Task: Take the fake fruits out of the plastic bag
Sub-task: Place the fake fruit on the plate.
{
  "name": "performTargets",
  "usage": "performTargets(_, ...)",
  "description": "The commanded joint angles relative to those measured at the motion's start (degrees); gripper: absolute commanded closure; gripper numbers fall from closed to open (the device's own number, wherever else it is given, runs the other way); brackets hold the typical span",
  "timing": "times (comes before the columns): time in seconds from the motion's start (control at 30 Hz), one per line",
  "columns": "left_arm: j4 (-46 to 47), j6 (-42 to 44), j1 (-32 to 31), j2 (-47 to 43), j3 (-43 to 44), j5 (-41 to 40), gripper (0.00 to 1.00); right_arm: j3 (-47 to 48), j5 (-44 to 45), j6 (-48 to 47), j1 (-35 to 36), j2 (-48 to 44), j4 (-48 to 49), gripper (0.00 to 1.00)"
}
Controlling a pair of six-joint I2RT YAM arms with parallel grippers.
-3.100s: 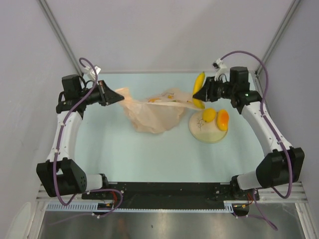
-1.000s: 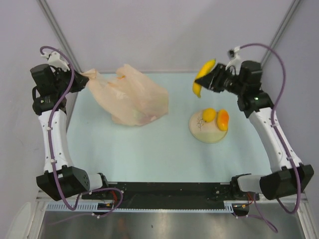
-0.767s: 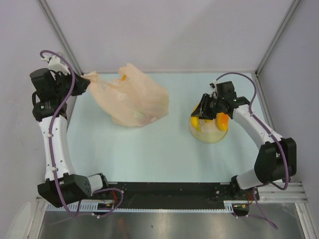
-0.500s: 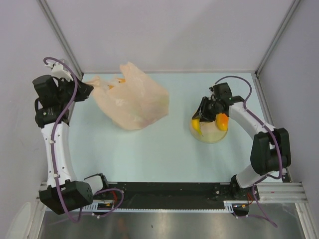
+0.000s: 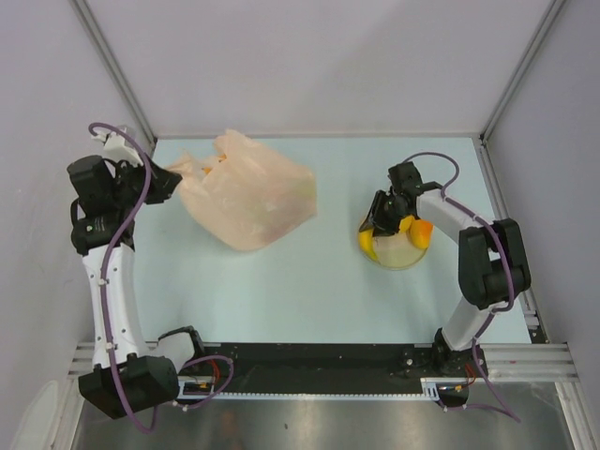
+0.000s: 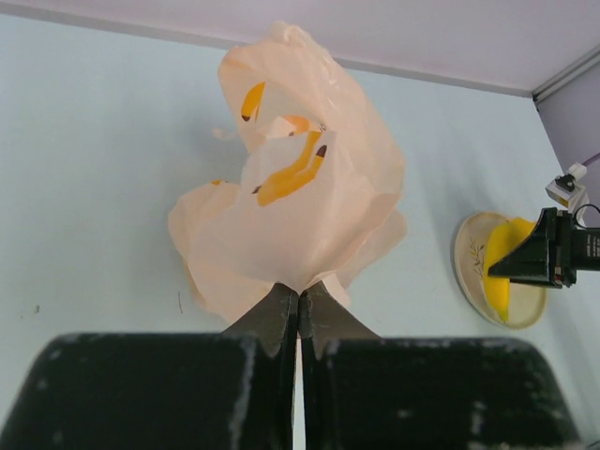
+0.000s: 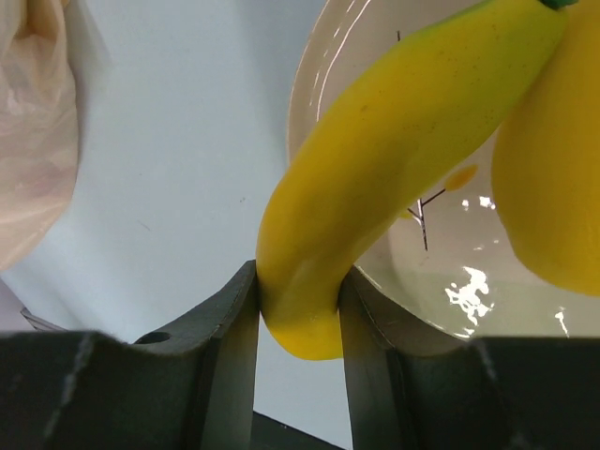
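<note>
Here, closest in, our right jaws clamp the blunt end of a smooth, glossy banana (image 7: 403,141). It curves over the rim of the shiny cream plate (image 7: 441,281), beside a rounded lemon (image 7: 553,187). Our left jaws are pinched tight on a fold of the thin, crinkly peach plastic bag (image 6: 300,206), which billows beyond them over the pale counter (image 6: 94,141), far left. Only the top view shows the orange fruit (image 5: 422,231) on the plate. Only the left wrist view resolves the bag's curved print marks (image 6: 291,173).
</note>
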Motion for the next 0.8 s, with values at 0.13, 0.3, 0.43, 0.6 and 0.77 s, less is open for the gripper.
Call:
performTargets(0.13, 2.46, -0.26, 0.24, -0.05, -1.83, 2.85, 1.0, 2.63, -1.13, 2.25, 0.37, 3.15, 3.75, 0.4)
performTargets(0.3, 2.55, -0.62, 0.24, 0.66, -1.83, 3.55, 1.0, 4.56, -2.01, 2.69, 0.82, 3.94, 2.79, 0.22)
performTargets(0.43, 2.64, -0.7, 0.15, 1.01, -1.83, 4.43, 1.0, 8.6, -2.46, 1.11, 0.73, 1.93, -2.45, 0.18)
performTargets(0.6, 1.41, -1.05, 0.15, 1.1, -3.85, 6.28, 1.0, 15.1, 0.36, -2.32, 1.87, -1.33, -10.04, 0.13)
performTargets(0.77, 2.11, -5.0, 0.06, -3.9, -13.49, 14.35, 1.0, 21.34, -11.04, -7.57, 5.47, -3.1, 0.66, 0.3)
